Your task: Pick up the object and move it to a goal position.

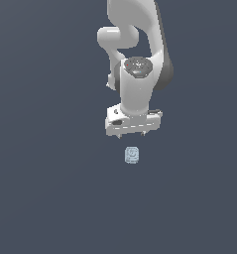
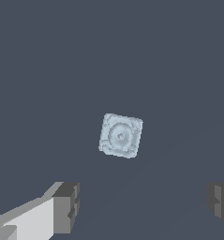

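Since the object lay loose on the desk just below frame centre in the exterior view, apparently awaiting pickup, the pincer hung directly above it, fingers spread far wider than the item, holding and touching nothing, likely staged for descent.

- Ground: one flat, unbroken surface of dark slate blue-grey, filling the exterior view edge to edge.
- The same ground fills the wrist view, in the same tone.
- Finish: matte, uniform, without pattern, seam or texture.
- Light: even and diffuse; slightly paler toward the lower part of the exterior view.
- Horizon or wall line: cannot tell.
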`<state>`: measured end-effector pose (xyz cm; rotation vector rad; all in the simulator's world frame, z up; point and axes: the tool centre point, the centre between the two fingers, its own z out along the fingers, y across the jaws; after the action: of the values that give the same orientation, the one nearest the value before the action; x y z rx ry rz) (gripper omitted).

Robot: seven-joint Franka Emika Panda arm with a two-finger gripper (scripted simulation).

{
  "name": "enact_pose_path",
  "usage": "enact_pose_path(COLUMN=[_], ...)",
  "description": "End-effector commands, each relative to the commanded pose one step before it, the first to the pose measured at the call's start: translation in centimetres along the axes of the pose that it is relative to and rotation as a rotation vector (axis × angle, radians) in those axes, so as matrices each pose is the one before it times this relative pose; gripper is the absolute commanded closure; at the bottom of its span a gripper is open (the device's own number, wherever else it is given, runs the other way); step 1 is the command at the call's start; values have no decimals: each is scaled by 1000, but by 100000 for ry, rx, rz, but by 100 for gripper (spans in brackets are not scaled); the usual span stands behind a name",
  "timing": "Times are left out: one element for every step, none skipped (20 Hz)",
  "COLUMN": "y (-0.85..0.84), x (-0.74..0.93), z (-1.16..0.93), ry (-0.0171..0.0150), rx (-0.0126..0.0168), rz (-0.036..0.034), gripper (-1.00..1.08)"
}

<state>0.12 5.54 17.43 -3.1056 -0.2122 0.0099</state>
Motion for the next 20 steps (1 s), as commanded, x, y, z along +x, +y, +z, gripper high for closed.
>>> enact_pose_path(y=[-47, 55, 25, -1, -21, -35, -44, -40, -34, -38, -49, -62, -69, -73, -71, -68, -63, -57, -52, -45], x=[5, 10, 32, 53, 73, 91, 106, 116, 126, 136, 147, 155, 161, 156, 136, 117, 100, 84, 70, 58], z=[-49, 62, 112, 160, 210, 261, 311, 358, 407, 457, 511, 566, 619, 641, 594, 545, 495, 444, 393, 341], ry=[-33, 16, 13, 11, 11, 12, 14, 20, 26, 32, 36, 42, 49, 56, 56, 55, 53, 50, 47, 42], rx=[81, -56, -51, -50, -54, -62, -75, -97, -122, -144, -162, -182, -208, -223, -214, -201, -187, -171, -154, -135], rz=[-257, 266, 327, 396, 480, 576, 679, 801, 930, 1044, 1148, 1250, 1358, 1395, 1281, 1164, 1049, 935, 822, 710], gripper=[-92, -92, -92, -92, -92, -92, -92, -92, -92, -92, -92, -92, -92, -92, -92, -92, -92, -92, -92, -92])
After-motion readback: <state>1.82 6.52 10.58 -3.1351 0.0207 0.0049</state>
